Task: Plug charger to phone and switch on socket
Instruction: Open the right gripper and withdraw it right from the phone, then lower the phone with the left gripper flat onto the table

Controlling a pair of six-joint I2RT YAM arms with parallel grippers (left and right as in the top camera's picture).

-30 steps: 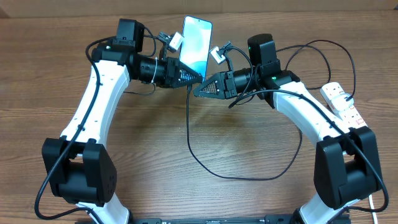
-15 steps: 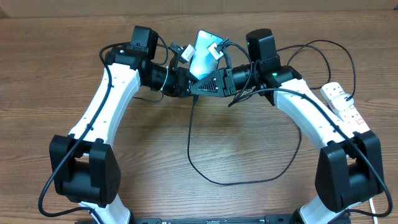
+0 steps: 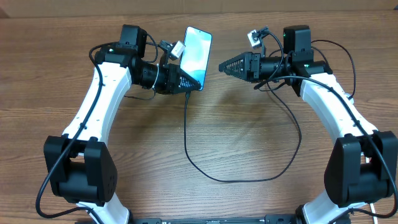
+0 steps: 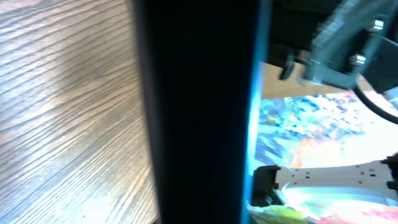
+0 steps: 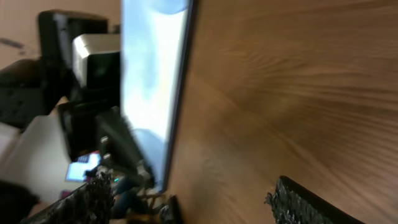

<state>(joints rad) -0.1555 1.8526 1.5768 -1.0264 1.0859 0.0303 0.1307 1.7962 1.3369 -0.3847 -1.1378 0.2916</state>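
Left gripper is clamped on the lower end of the phone, holding it up near the middle of the far edge of the table. Right gripper hangs just beside it, fingers apart and empty. The cable trails limp from the phone's bottom. The phone looks stiff and slick, so it is probably best gripped by its edges.

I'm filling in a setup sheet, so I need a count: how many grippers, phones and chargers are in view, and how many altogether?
Grippers: 2 (left gripper, right gripper)
Phones: 1 (phone)
Chargers: 1 (charger)
Total: 4
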